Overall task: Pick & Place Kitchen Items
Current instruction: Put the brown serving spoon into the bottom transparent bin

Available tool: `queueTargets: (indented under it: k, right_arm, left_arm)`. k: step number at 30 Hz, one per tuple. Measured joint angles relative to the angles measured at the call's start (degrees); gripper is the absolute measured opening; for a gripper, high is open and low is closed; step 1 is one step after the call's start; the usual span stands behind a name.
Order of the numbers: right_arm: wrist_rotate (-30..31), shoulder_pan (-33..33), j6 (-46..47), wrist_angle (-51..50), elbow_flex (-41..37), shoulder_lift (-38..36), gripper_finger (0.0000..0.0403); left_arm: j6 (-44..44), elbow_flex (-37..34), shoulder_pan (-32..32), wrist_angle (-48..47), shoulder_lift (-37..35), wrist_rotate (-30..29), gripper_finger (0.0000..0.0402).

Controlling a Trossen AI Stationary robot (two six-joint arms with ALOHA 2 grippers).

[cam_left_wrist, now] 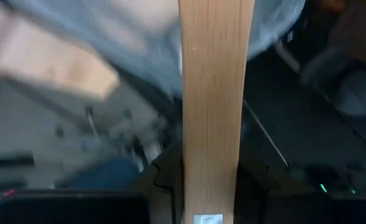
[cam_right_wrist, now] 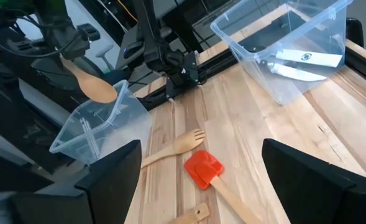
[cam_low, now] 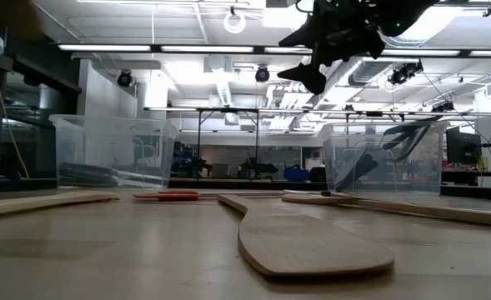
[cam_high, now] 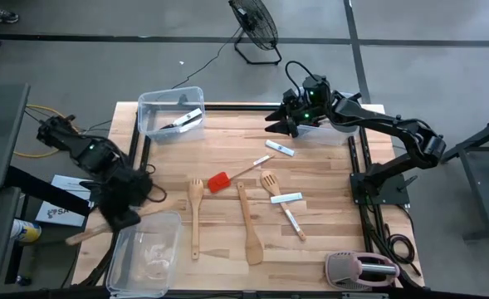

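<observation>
My left gripper (cam_high: 119, 216) is at the table's near left corner, shut on a light wooden spoon (cam_high: 86, 234) beside the near-left clear bin (cam_high: 144, 253). In the right wrist view the spoon's head (cam_right_wrist: 97, 88) hangs over that bin's rim (cam_right_wrist: 92, 121). My right gripper (cam_high: 277, 123) is open and empty, high above the table's far right part. On the table lie a red spatula (cam_high: 219, 181), a wooden fork (cam_high: 196, 214), a wooden turner (cam_high: 249, 226), a forked turner (cam_high: 269, 181) and white-bladed knives (cam_high: 287, 198) (cam_high: 281, 148). My left gripper pinches the wooden spoon's handle (cam_left_wrist: 212, 180) between its two fingers. The flat handle runs forward out of the fingers. The spoon is lifted clear of the table, and its head (cam_right_wrist: 97, 88) is its free end. The contact itself is hidden at the left wrist view's lower edge.
A clear bin at the far left (cam_high: 169, 112) holds a knife (cam_high: 186, 120). Another clear bin (cam_high: 331, 131) stands at the far right, by my right arm. A pink-and-grey toaster (cam_high: 360, 270) sits at the near right corner. A black frame borders the table.
</observation>
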Motion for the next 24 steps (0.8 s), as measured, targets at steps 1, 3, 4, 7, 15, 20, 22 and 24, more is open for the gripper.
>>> queueTargets:
  k: [1,3,4,7,15,20,22,24]
  right_arm:
    - [-0.01,0.00,-0.29,-0.02,0.00,0.00,0.0325]
    - [0.01,0.00,-0.58,-0.02,0.00,0.00,0.0325]
    - [0.01,0.00,-0.61,-0.02,0.00,0.00,0.0325]
    - [0.00,0.00,-0.85,-0.02,0.00,0.00,0.0325]
    - [0.01,0.00,-1.03,-0.08,0.00,0.00,0.0325]
    - [0.03,0.00,-1.39,-0.96,0.00,0.00,0.0325]
    - [0.17,0.00,-2.32,-1.87,0.00,0.00,0.0325]
    - [0.21,0.00,-2.55,-2.69,0.00,0.02,0.0325]
  left_arm:
    - [-2.16,0.00,-0.71,0.63,0.00,2.47,0.0083]
    - [-5.93,0.00,-2.04,2.14,0.01,6.22,0.0083]
    - [-7.61,0.00,-2.66,2.85,0.02,7.69,0.0083]
    - [-12.53,0.00,-4.30,6.41,0.02,9.36,0.0083]
    - [-25.60,0.02,-6.96,11.33,2.11,7.49,0.0083]
    - [-25.05,0.02,-6.92,11.97,5.99,3.86,0.0083]
    - [-23.87,0.02,-6.95,12.04,7.37,2.41,0.0083]
    - [-23.57,0.02,-6.97,11.99,8.52,1.82,0.0083]
